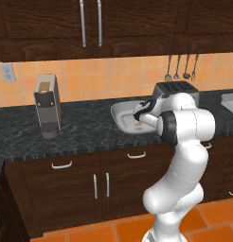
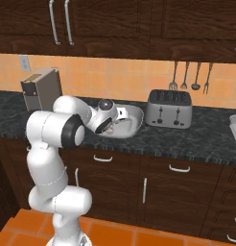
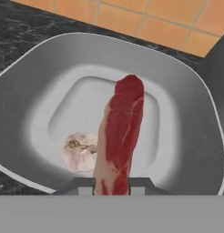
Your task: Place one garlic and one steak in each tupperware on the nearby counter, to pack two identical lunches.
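Note:
My gripper [image 3: 111, 185] is shut on a steak [image 3: 122, 136], a red slab with a whitish fat edge, which hangs end-on over the rounded-square tupperware [image 3: 36, 68]. A pale garlic [image 3: 78, 151] lies on the tupperware's floor, just left of the steak. From the left base camera the gripper [image 1: 138, 115] reaches over the same tupperware [image 1: 119, 112] on the black counter [image 1: 80, 127], and the garlic [image 1: 138, 125] shows beneath it. The right base camera has the hand [image 2: 110, 126] above the tupperware's [image 2: 134, 117] near rim. Whether the steak touches the floor is unclear.
A silver toaster [image 1: 177, 89] [image 2: 169, 108] stands right of the tupperware. A grey upright appliance [image 1: 46, 106] [image 2: 41, 89] stands further left. Utensils [image 2: 189, 77] hang on the tiled wall. A pale rimmed container [image 1: 230, 101] is cut by the right edge.

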### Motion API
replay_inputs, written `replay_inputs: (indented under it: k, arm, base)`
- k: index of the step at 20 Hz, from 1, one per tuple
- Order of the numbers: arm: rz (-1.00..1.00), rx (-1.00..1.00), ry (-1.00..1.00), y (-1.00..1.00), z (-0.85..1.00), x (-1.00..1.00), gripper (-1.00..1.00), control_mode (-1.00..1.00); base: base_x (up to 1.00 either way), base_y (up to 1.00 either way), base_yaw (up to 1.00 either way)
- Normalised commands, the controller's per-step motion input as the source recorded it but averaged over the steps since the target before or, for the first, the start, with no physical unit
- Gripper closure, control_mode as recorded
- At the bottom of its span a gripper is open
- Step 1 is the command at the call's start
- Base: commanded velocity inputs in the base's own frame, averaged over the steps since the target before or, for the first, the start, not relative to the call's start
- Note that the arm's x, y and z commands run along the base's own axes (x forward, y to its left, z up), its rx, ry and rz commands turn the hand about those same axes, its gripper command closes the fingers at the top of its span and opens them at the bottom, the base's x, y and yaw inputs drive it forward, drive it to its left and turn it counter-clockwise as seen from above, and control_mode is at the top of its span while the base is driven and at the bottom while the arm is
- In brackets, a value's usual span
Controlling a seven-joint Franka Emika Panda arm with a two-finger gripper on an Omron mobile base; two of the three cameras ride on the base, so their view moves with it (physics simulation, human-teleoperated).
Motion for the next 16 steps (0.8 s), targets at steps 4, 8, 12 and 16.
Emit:
replay_inputs:
  k: [4,8,12,16]
  arm:
    - [0.00,0.00,0.00,0.00,-0.07,0.17,1.00,-1.00]
    - [0.00,0.00,0.00,0.00,-0.07,0.14,1.00,-1.00]
    - [0.00,0.00,0.00,-0.01,-0.12,0.10,1.00,-1.00]
    - [0.00,0.00,0.00,0.00,-0.13,0.08,1.00,-1.00]
  base:
    - [0.00,0.00,0.00]
    - [0.00,0.00,0.00]
    - [0.00,0.00,0.00]
    - [0.00,0.00,0.00]
